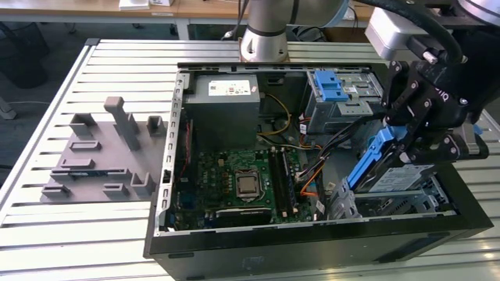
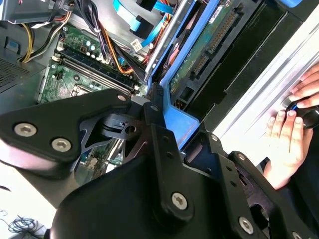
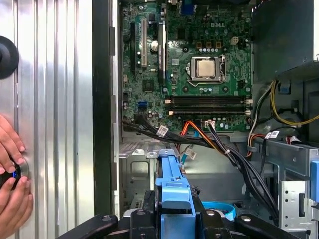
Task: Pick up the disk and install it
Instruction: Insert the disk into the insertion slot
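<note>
Hanging over the open computer case [image 1: 168,175] on the worktop [image 1: 93,234], I hold the disk [image 1: 400,178] tilted on edge above the metal drive bay [image 1: 390,205], near right in the exterior view, probably to line it up with the slot. My fingers [image 3: 212,219] are clamped on its blue side rails [image 1: 367,161]. The body is silver-grey with a white-and-blue label.

Disk [image 1: 402,178]: flat silver-grey drive with a white-and-blue label on its broad face and blue plastic rails along its sides. It is clamped between the fingers of the claw [image 3: 174,219], steeply tilted with one blue rail uppermost. It hangs over the metal drive cage [image 1: 390,205] at the exterior view's right of the open computer case [image 1: 312,246]; whether its lower end touches the cage cannot be told.
</note>
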Robot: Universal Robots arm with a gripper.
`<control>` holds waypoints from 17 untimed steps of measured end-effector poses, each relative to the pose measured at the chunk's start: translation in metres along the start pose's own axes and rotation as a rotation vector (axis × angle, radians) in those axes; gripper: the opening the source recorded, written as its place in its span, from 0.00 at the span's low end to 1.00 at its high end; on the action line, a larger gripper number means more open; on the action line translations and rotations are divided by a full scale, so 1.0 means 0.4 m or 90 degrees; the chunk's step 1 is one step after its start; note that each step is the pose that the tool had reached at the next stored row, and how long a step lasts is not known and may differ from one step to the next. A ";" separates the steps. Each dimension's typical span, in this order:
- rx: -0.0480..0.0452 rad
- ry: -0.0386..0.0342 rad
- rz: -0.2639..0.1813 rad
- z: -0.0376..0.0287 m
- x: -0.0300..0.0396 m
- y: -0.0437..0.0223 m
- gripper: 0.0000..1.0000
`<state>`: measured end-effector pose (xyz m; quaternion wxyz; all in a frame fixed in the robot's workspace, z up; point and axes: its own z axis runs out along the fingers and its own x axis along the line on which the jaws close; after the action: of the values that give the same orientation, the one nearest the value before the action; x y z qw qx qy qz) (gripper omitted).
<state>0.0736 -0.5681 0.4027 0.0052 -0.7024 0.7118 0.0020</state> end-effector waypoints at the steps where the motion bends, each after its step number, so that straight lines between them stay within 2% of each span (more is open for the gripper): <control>1: 0.0000 0.0000 0.000 0.003 0.000 0.000 0.36; 12: 0.0000 0.0001 0.000 0.040 0.001 0.000 0.36; 17: 0.0000 0.0001 0.000 0.042 0.001 0.000 0.36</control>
<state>0.0736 -0.5682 0.3858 0.0052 -0.7024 0.7118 0.0020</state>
